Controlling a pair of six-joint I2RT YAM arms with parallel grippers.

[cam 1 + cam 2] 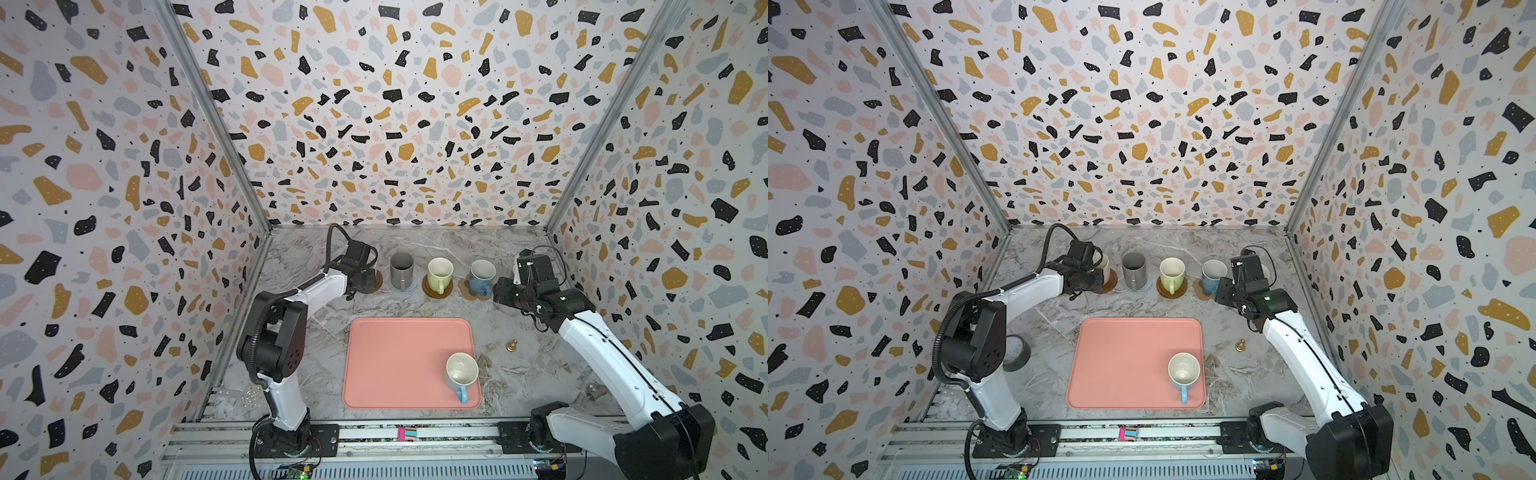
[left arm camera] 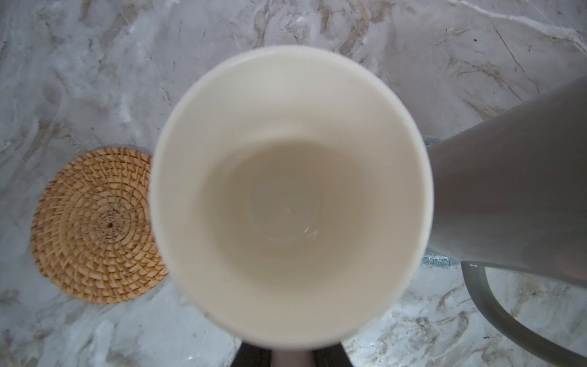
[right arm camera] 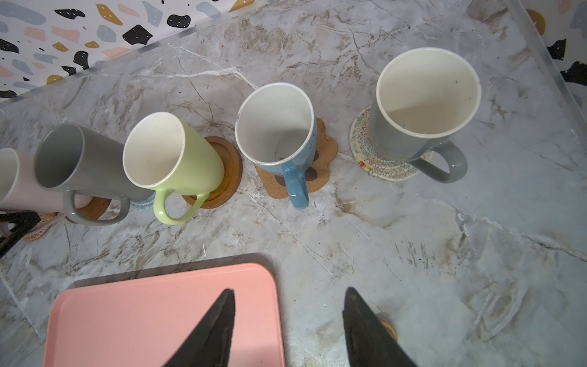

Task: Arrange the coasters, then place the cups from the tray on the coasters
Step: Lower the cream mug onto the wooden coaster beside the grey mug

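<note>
At the left end of the back row, my left gripper is shut on the handle of the pale pink cup, which is over a brown wooden coaster. Beside it the tan woven coaster lies bare. Rightwards stand the dark grey cup on a blue-grey coaster, the light green cup on a wooden disc, a blue cup on the paw coaster, and the light grey cup on a cream woven coaster. Another blue cup stands on the tray. My right gripper hangs open and holds nothing.
A small brass bell stands right of the tray. A black tape roll lies by the left arm's base, and a perforated metal disc lies near the front left. Patterned walls close in the table on three sides.
</note>
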